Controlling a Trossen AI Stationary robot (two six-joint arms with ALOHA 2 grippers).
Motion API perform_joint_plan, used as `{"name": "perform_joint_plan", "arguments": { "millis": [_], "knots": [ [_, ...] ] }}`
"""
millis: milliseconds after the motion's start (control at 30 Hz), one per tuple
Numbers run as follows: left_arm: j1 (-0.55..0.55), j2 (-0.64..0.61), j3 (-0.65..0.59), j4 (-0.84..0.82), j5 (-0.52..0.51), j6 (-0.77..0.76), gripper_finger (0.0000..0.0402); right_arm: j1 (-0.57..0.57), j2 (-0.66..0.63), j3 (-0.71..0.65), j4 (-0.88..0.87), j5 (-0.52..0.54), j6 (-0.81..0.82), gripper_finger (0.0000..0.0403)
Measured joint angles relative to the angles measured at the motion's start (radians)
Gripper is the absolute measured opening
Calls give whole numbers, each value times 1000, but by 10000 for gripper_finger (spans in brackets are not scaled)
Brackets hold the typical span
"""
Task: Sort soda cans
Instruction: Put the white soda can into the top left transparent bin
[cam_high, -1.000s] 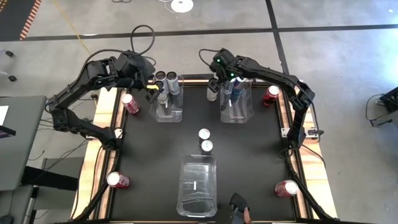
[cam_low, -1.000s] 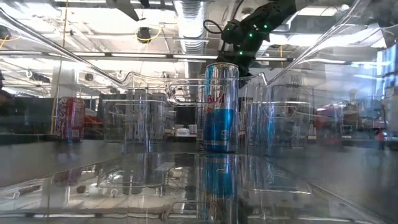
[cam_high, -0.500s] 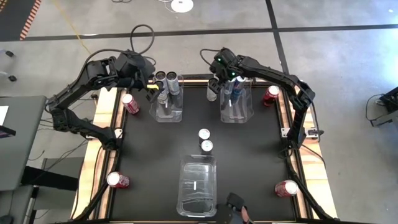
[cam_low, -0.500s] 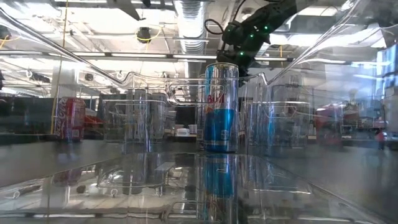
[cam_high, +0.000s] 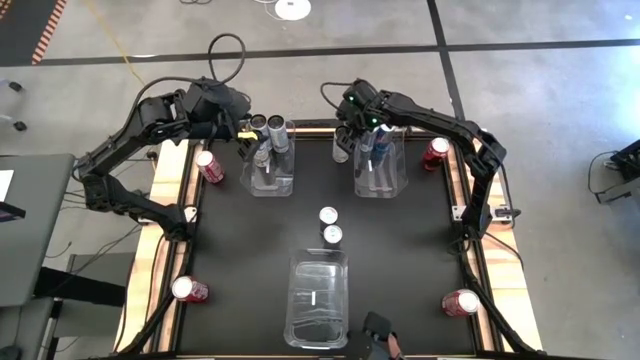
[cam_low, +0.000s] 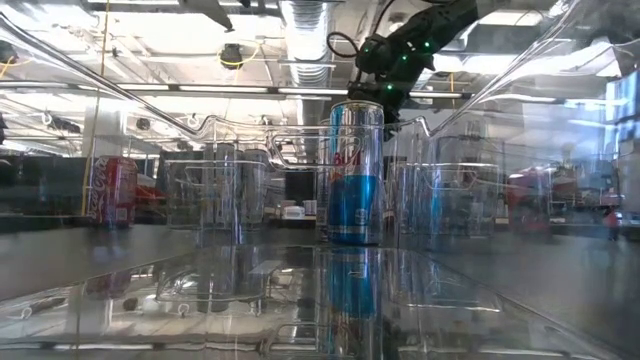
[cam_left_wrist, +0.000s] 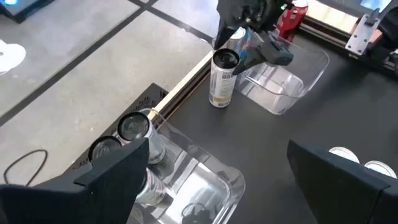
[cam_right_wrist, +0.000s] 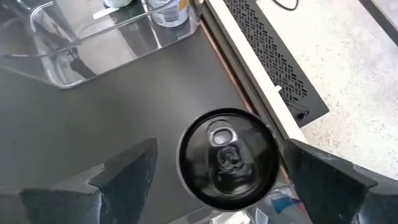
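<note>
A can with a black top (cam_right_wrist: 227, 152) and pale body (cam_left_wrist: 221, 81) stands on the mat by the far edge (cam_high: 341, 147), between two clear bins. My right gripper (cam_right_wrist: 227, 177) hovers above it, open, one finger on either side and apart from it (cam_high: 351, 125). My left gripper (cam_left_wrist: 224, 186) is open over the far left corner of the left bin (cam_high: 268, 165), where dark-topped cans (cam_left_wrist: 127, 127) stand upright. The right bin (cam_high: 380, 165) holds blue cans. Two cans (cam_high: 329, 225) stand mid-table; the blue-and-silver one (cam_low: 355, 170) stands near the middle of the low view.
Red cans stand near the mat's corners (cam_high: 210, 167) (cam_high: 436, 152) (cam_high: 189, 290) (cam_high: 460, 302). A clear bin (cam_high: 318, 298) with no cans in it lies at the near edge. A person's gloved hand (cam_high: 378, 328) shows at the near edge. Wooden rails (cam_high: 170, 240) flank the mat.
My left gripper has drawn back a little toward the far edge, off the left bin's cans. My right gripper has turned slightly, over the can between the bins. No can has moved.
</note>
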Motion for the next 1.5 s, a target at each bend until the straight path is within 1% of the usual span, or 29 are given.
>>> {"name": "perform_joint_plan", "arguments": {
  "millis": [67, 133, 233, 433, 567, 700, 867, 967, 1100, 1233, 1333, 1433, 1500],
  "knots": [
    [0, 0, -2, -4, -1, -1, 377, 0, 1, 0, -5, 0, -6, 369],
    [0, 0, -12, -4, -19, -2, 377, 8, 14, 0, 15, 7, -15, 369],
    [0, 1, -17, -14, -42, -2, 377, 4, 19, -2, -6, 16, -23, 369],
    [0, 0, -17, -1, -43, 0, 377, 4, 17, -1, -25, 16, -25, 366],
    [9, 0, -17, -2, -43, 0, 377, 4, 17, -1, -22, 16, -34, 355],
    [18, 0, -17, -2, -50, 0, 377, -2, 17, -1, -22, 17, -36, 335],
    [18, 0, -17, -11, -186, 23, 377, -4, 17, -1, -25, 17, -35, 303],
    [19, 0, -17, -11, -204, 20, 377, -4, 17, -1, -24, 18, -34, 290],
    [18, 0, -17, -24, -203, -58, 377, -2, 16, 0, -30, 18, -30, 284],
    [19, 0, -17, -82, -204, -150, 377, 6, 14, 0, -34, 25, -2, 282],
    [19, 0, -17, -123, -203, -175, 377, 19, 13, 1, -41, 38, 0, 282],
    [19, 0, -17, -157, -202, -191, 377, 36, 13, 30, -97, 37, -10, 282],
    [19, 0, -17, -157, -183, -201, 377, 54, 13, 50, -111, 35, -11, 282]
  ]
}}
